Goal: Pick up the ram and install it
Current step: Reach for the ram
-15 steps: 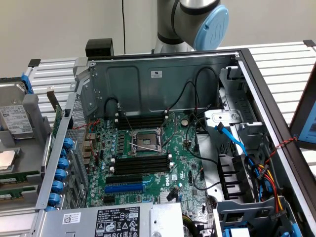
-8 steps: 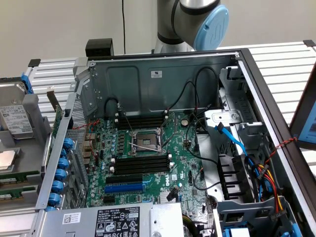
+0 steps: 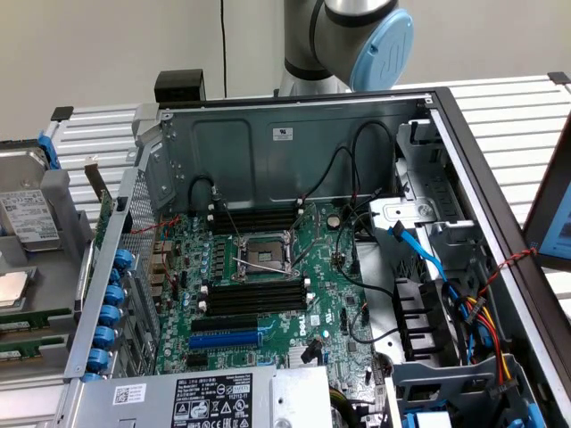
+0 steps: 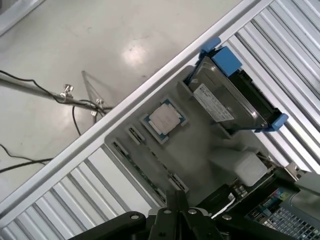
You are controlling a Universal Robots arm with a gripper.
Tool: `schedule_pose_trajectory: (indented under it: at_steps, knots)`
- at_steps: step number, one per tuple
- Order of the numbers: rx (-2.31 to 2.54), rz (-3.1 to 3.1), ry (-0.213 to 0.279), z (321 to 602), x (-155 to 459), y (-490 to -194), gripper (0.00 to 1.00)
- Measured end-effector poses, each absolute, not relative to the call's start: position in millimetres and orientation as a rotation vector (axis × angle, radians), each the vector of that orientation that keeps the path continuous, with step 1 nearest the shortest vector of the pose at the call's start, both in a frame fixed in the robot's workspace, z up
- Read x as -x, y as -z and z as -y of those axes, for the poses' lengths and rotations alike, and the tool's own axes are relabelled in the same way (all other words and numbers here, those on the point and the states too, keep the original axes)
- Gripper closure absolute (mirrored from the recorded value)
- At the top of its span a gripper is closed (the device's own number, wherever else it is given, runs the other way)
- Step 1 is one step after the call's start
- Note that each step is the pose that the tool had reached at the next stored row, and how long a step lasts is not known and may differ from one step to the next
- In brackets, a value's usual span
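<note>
**Ram.** Two green sticks lie in the grey tray (image 3: 76, 241) at the exterior view's left, outside the computer case (image 3: 294, 143). I take the nearer one as the ram (image 3: 31, 315). In the wrist view I judge a thin dark strip along the tray's edge to be the same stock seen edge-on, though I cannot confirm it. Nothing has been lifted out, and the black slots (image 3: 254, 294) on the motherboard (image 3: 268, 357) are empty.

**Neighbours.** On the same tray a processor chip (image 4: 163, 120) sits face up, close to the strip. Beyond it is a hard drive (image 4: 225, 100) in a blue carrier.

**Gripper.** My gripper (image 4: 177, 197) hangs above the tray. Its tips look pressed together and hold nothing.

**Step in hand.** This is the approach to the pick-up — no contact with the ram, and installation not begun. By my estimate the task is in its opening stage.

**Requirements for a grasp.**
- The jaws must part.
- The wrist must turn until the pads face the stick's flat sides.
- The descent must be straight and well clear of the processor chip.

**Risk.** A thin board held off-centre may tilt in the grip — a central hold looks advisable.
</note>
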State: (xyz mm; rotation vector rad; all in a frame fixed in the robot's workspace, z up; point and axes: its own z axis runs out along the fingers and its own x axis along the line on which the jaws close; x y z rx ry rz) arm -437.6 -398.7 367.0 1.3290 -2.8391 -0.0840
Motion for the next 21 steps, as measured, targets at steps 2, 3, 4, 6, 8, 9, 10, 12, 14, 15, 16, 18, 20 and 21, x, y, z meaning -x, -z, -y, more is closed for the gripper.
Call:
schedule_pose_trajectory:
  at_steps: [2, 3, 4, 6, 8, 9, 10, 12, 14, 15, 16, 18, 20, 21]
  knots:
    - [-1.379, 2.813, 0.084, 398.7, 437.5, -367.1, 0.89]
    - [-1.404, 2.799, 0.085, 398.7, 437.6, -367.3, 0.89]
    - [-1.426, 2.787, 0.085, 398.7, 437.6, -367.4, 0.89]
    - [-1.475, 2.76, 0.085, 398.7, 437.6, -367.8, 0.89]
    - [-1.522, 2.732, 0.086, 398.7, 437.5, -368.2, 0.89]
    - [-1.544, 2.718, 0.086, 398.7, 437.5, -368.4, 0.89]
    - [-1.567, 2.704, 0.086, 398.7, 437.6, -368.5, 0.89]
    - [-1.614, 2.675, 0.086, 398.7, 437.5, -368.9, 0.89]
    - [-1.663, 2.643, 0.086, 398.7, 437.5, -369.2, 0.89]
    - [-1.687, 2.628, 0.085, 398.7, 437.5, -369.3, 0.89]
    - [-1.71, 2.612, 0.085, 398.7, 437.5, -369.4, 0.89]
    - [-1.756, 2.58, 0.085, 398.7, 437.5, -369.4, 0.89]
    - [-1.801, 2.547, 0.084, 398.7, 437.5, -369.4, 0.89]
    - [-1.824, 2.53, 0.084, 398.7, 437.5, -369.5, 0.89]
